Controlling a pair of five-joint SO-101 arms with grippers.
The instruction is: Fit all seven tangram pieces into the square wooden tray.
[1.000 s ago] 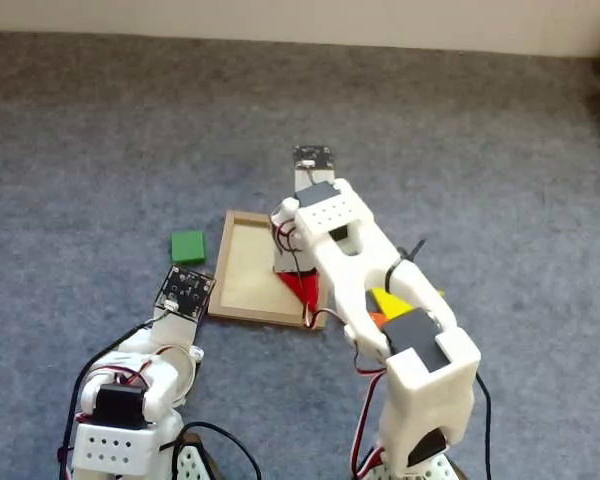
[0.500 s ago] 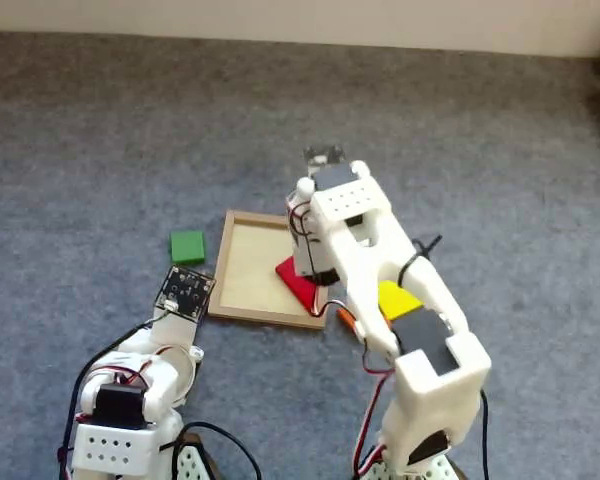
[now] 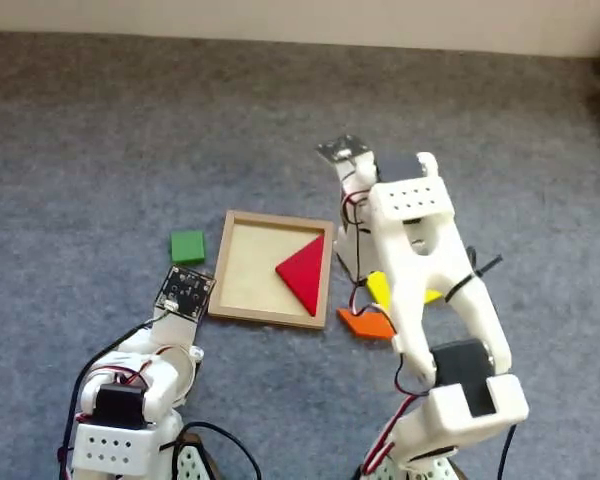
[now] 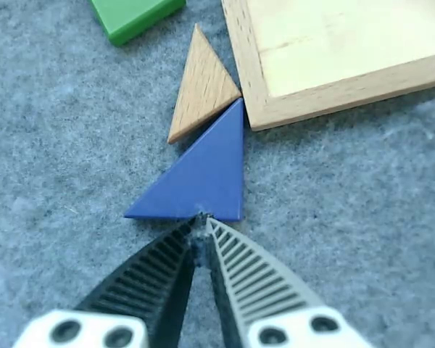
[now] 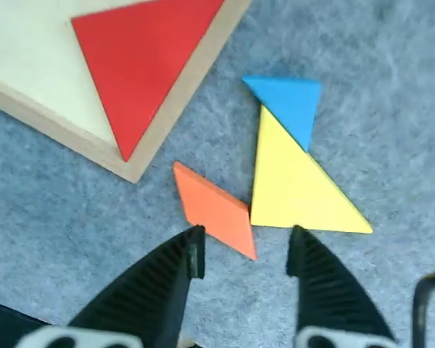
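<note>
The square wooden tray (image 3: 280, 219) lies mid-carpet with a red triangle (image 3: 305, 272) flat inside its right half. My right gripper (image 5: 245, 246) hangs open above the carpet just past the tray's right rim (image 5: 177, 94), over an orange parallelogram (image 5: 217, 210) and a yellow triangle (image 5: 297, 185) that touches a light blue triangle (image 5: 290, 101). My left gripper (image 4: 201, 221) is shut, its tip touching the edge of a dark blue triangle (image 4: 196, 177). A plain wooden triangle (image 4: 201, 83) lies between that piece and the green square (image 4: 134, 14), beside the tray corner (image 4: 326, 94).
The right arm (image 3: 410, 215) stretches over the carpet to the right of the tray, covering part of the yellow piece (image 3: 380, 290). The orange piece (image 3: 365, 323) lies at the tray's near right corner. The green square (image 3: 188, 246) sits left of the tray. Grey carpet surrounds everything.
The right arm swung rightward off the tray and let go of the red triangle, which now lies flat in the tray. The left arm has stayed still.
</note>
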